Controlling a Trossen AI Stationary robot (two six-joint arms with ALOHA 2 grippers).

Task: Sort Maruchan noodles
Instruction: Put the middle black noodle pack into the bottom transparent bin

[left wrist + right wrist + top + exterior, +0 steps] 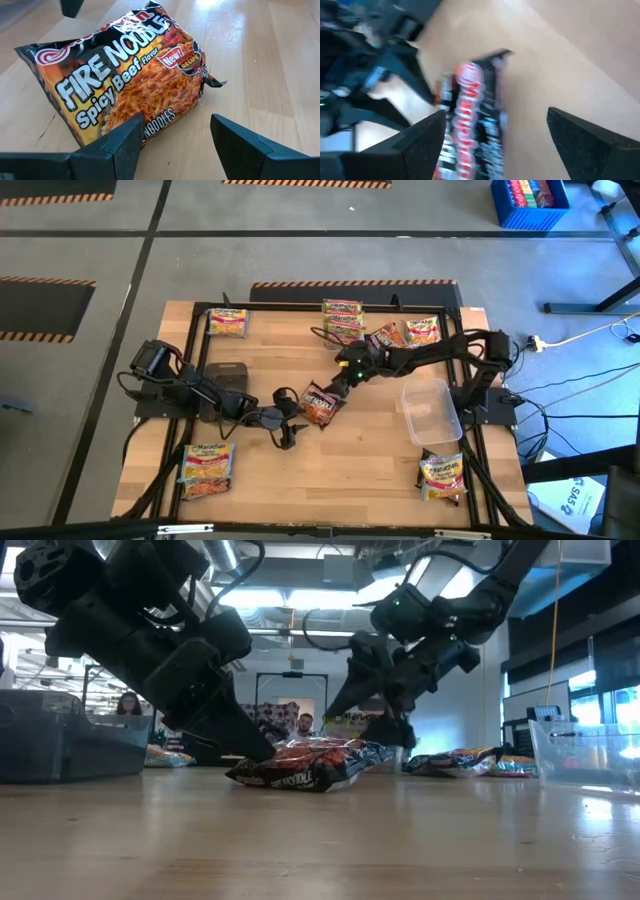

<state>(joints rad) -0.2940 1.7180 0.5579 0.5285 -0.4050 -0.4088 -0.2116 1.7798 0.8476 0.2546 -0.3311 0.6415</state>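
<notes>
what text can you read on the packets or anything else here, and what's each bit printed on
"FIRE NOODLE" on the dark packet in front of the left claw.
"Spicy Beef Flavor" below it on the same packet.
"New!" in its red badge; the words under it are too small.
"NOODLES", cut off, at its lower edge.
"Maruchan" on the yellow packet at the table's near left.
The other packets' print is too small or blurred.

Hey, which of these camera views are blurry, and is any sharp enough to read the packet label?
Right wrist view: motion-blurred, dark noodle packet smeared, unreadable. Left wrist view: sharp, "Fire Noodle Spicy Beef" legible. Low view: backlit by ceiling lights, arms silhouetted.
</notes>
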